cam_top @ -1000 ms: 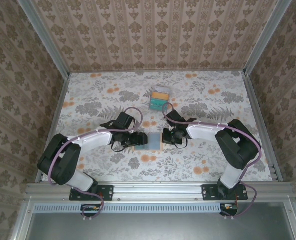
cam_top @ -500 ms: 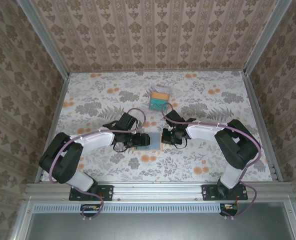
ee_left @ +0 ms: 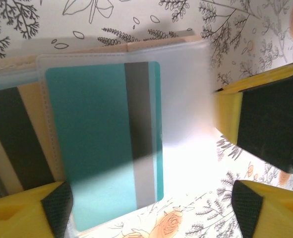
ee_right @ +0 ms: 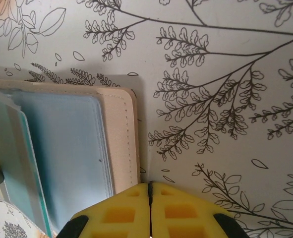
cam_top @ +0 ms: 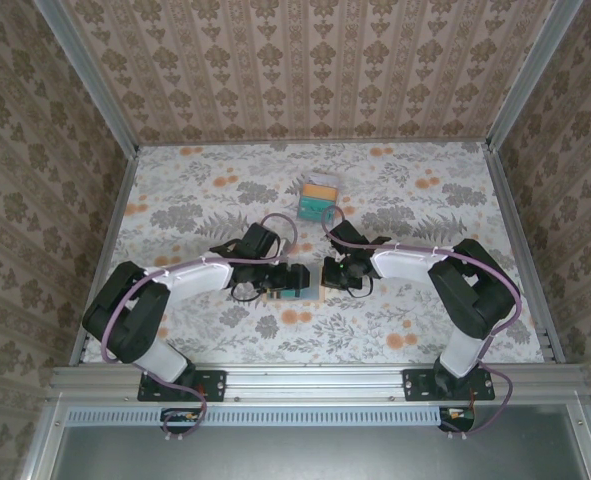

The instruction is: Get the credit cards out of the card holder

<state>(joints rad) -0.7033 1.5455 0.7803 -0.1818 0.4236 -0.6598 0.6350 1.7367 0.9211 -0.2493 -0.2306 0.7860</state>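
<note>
Top external shows the card holder (cam_top: 314, 285) lying open on the flowered table (cam_top: 175, 200) between the two arms, with the left gripper (cam_top: 293, 280) over it and hiding most of it; well behind it a loose stack of credit cards (cam_top: 318, 197) lies apart, orange and teal showing. Left wrist shows that gripper's jaws spread wide either side of a clear sleeve (ee_left: 186, 109) with a teal card (ee_left: 96, 144) inside; the right gripper (ee_right: 150, 191) has its yellow fingers pressed together, pinching nothing, just beside the holder's tan stitched edge (ee_right: 124, 139).
</note>
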